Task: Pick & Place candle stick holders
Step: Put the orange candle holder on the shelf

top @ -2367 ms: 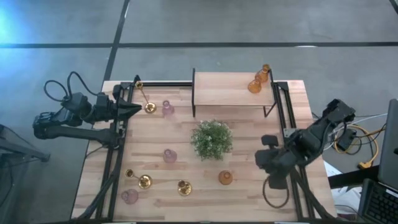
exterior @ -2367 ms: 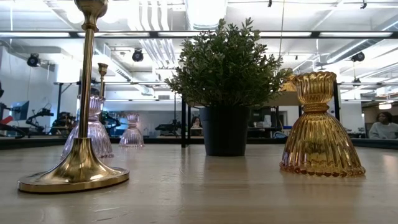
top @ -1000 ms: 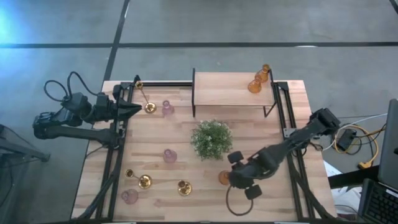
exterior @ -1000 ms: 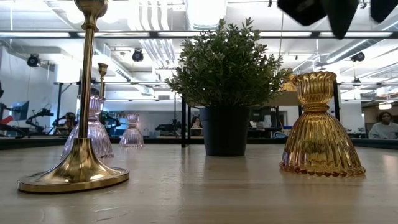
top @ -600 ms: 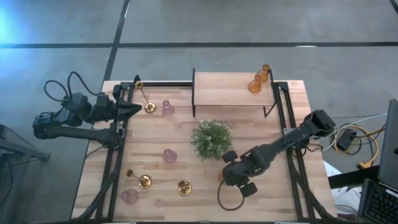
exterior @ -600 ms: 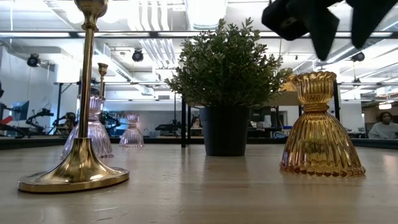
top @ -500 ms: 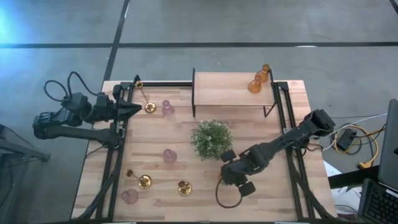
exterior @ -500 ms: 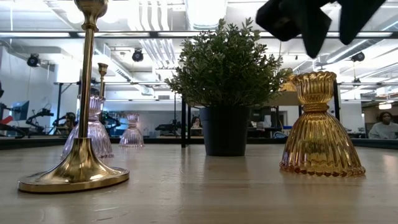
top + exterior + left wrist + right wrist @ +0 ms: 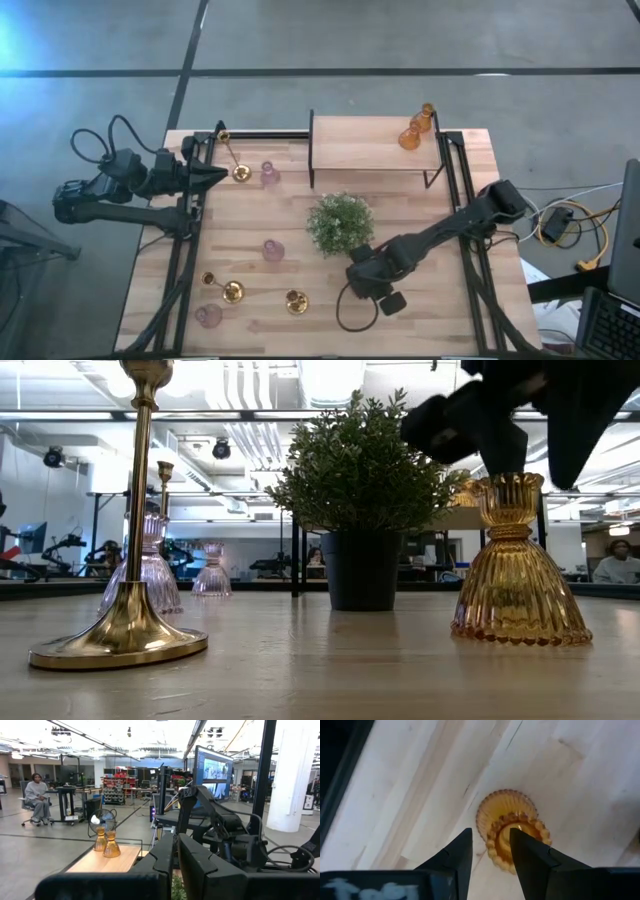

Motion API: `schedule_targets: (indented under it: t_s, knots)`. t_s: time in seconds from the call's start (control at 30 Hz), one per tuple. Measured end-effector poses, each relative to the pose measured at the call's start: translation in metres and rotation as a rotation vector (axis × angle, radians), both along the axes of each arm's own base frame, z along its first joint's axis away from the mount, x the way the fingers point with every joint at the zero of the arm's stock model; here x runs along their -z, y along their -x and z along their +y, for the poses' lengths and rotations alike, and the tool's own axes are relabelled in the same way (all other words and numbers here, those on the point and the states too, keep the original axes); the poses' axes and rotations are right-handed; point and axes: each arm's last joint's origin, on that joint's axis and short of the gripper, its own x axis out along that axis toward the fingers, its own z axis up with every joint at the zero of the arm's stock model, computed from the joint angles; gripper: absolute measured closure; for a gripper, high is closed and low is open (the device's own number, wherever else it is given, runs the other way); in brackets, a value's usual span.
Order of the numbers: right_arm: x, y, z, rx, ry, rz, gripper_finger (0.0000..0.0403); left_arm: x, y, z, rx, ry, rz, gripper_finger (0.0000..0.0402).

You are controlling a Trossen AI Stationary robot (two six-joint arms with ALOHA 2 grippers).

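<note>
One amber glass holder [image 9: 512, 832] stands upright on its wide base on the table, in front of the plant; it also shows in the low view [image 9: 518, 580]. My right gripper [image 9: 490, 837] hangs open just above its top cup, pointing down, one finger over the cup [image 9: 510, 495], the other outside its rim; I see no touch. In the high view the right arm [image 9: 370, 275] hides this holder. Two more amber holders [image 9: 413, 130] stand on the raised shelf. Pink holders [image 9: 273, 250] and brass holders [image 9: 232, 291] stand on the table's left half. My left gripper [image 9: 218, 176] is shut at the far left, beside a brass holder [image 9: 240, 172].
A bushy green plant [image 9: 340, 222] in a dark pot stands mid-table, just beyond my right gripper. The wooden shelf [image 9: 375, 145] on black legs is at the far edge. Black rails [image 9: 182, 250] run along both table sides. A person [image 9: 37, 795] sits far off in the room.
My right gripper has gone toward the table's left edge and down onto the amber holder in front of the plant, its fingers now wider open. The holder stays where it was.
</note>
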Motion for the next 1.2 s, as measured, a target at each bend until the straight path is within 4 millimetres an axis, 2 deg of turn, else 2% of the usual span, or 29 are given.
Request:
schedule_targets:
  t_s: [0.2, 0.4, 0.57, 0.7, 0.83, 0.97, 1.2]
  knots:
    - [0.007, -0.001, -0.003, 0.004, 0.018, 0.025, 0.0311, 0.0, 0.0, 0.0, 0.0, 0.0, 0.0, 0.0371]
    - [0.005, 0.003, -0.005, -0.002, 0.036, 0.034, 0.0372, 0.0, 0.0, 0.0, 0.0, 0.0, 0.0, 0.0371]
    - [0.005, 0.006, -0.007, -0.002, 0.047, 0.065, 0.0373, 0.0, 0.0, 0.0, 0.0, 0.0, 0.0, 0.0371]
    - [-0.003, 0.016, -0.011, 0.014, 0.088, 0.175, 0.0374, 0.0, 0.0, 0.0, 0.0, 0.0, 0.0, 0.0371]
    - [-0.024, 0.024, -0.015, 0.049, 0.077, 0.201, 0.039, 0.0, 0.0, 0.0, 0.0, 0.0, 0.0, 0.0371]
    - [-0.056, 0.036, -0.021, 0.096, 0.058, 0.168, 0.039, 0.0, 0.0, 0.0, 0.0, 0.0, 0.001, 0.0371]
    - [-0.115, 0.066, -0.049, 0.221, 0.092, 0.058, 0.039, 0.001, 0.0, 0.0, 0.001, 0.0, 0.005, 0.0371]
